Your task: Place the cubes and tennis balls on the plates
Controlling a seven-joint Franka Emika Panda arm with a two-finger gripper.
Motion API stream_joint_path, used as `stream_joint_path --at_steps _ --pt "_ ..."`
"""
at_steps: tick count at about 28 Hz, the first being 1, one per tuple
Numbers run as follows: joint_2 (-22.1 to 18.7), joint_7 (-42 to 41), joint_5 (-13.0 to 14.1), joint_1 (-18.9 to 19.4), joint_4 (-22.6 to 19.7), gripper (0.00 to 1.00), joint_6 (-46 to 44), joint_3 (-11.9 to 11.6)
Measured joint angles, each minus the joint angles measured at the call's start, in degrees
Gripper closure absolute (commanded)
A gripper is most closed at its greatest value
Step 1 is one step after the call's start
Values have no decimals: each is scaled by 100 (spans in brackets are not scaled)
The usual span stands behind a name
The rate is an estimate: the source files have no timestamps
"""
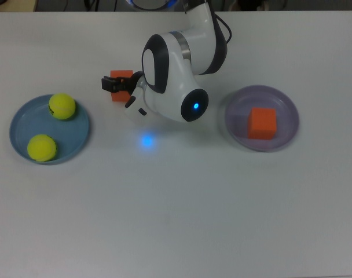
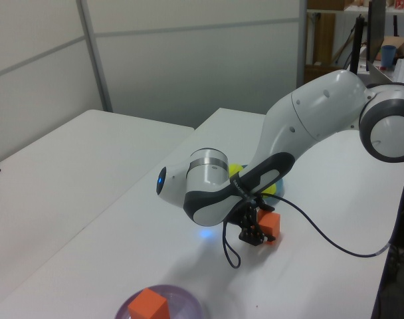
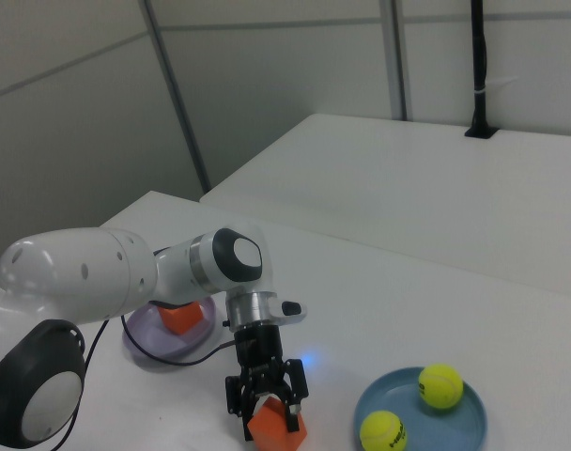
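Jaws spread around the loose cube (image 3: 276,425) near the worktop's back edge. Off-centre closing could twist it out. Other cube (image 1: 261,123) already plated.

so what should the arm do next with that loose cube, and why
Probably close on it and lift. The gripper hangs right over the orange cube on the bare table, fingers on either side of it. The lavender plate already holds the other cube, and both tennis balls lie on the blue plate.
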Motion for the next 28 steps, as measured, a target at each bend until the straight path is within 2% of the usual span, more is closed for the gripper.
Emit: stream_joint_path --at_steps 8,13,18,23,28 --pt "-51 5 35 0 169 100 261 1" --pt "-236 2 257 -2 462 100 290 9" --pt "-463 -1 497 36 770 100 408 197" --pt "-570 28 537 369 988 100 881 506" --pt "-592 357 538 957 1028 100 1476 557"
